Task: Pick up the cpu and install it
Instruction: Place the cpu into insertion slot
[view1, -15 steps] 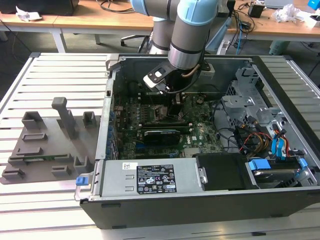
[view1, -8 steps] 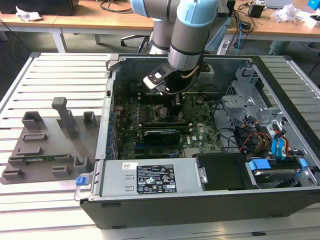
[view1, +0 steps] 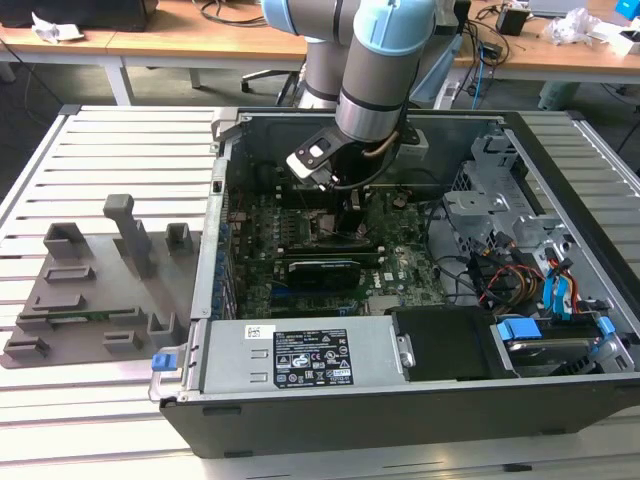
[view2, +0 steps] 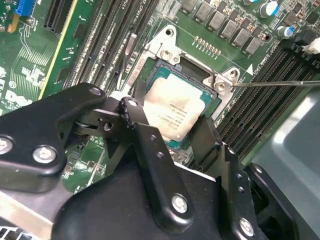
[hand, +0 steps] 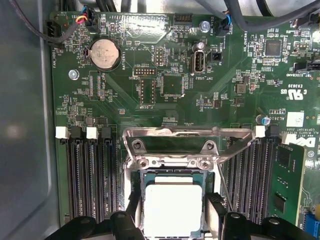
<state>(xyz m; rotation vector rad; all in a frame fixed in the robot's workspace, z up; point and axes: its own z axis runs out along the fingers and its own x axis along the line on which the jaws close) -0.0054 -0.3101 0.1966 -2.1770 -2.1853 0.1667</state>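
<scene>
The gripper (view2: 171, 120) is part open around the cpu (view2: 176, 111), its fingers by opposite edges. It sits between the fingers, in the socket (view2: 195, 67), whose frame (hand: 187, 136) is swung open.

There is one cpu (hand: 172, 207), one socket frame (hand: 170, 132), one coin battery (hand: 105, 52) and one expansion card (view1: 322, 268).

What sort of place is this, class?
Probably a robotics lab or workshop: a robot arm, pincer part open around a cpu, reaches into an open computer case on a slatted metal bench.
</scene>
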